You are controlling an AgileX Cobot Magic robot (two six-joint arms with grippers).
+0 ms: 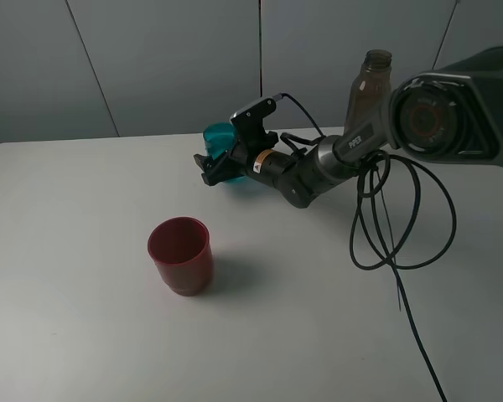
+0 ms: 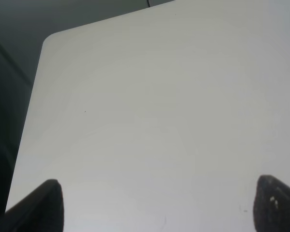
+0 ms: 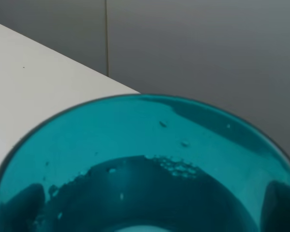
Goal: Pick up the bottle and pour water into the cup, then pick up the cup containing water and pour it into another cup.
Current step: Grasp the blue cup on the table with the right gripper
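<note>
The teal cup (image 1: 220, 135) stands upright at the back of the white table (image 1: 75, 318), with water and bubbles inside it in the right wrist view (image 3: 150, 145). My right gripper (image 1: 225, 170) reaches in from the right and its jaws close on the cup's lower part. Its dark fingers (image 3: 24, 205) show through the cup wall on both sides. I cannot tell whether the cup is off the table. The red cup (image 1: 180, 254) stands upright in front of it, nearer the camera. The smoky bottle (image 1: 370, 85) stands behind my right arm. My left gripper (image 2: 159, 208) is open and empty over bare table.
A black cable (image 1: 400, 226) loops on the table under the right arm and runs off toward the front edge. A grey wall (image 1: 151, 59) stands behind the table. The table's corner (image 2: 46, 41) shows in the left wrist view.
</note>
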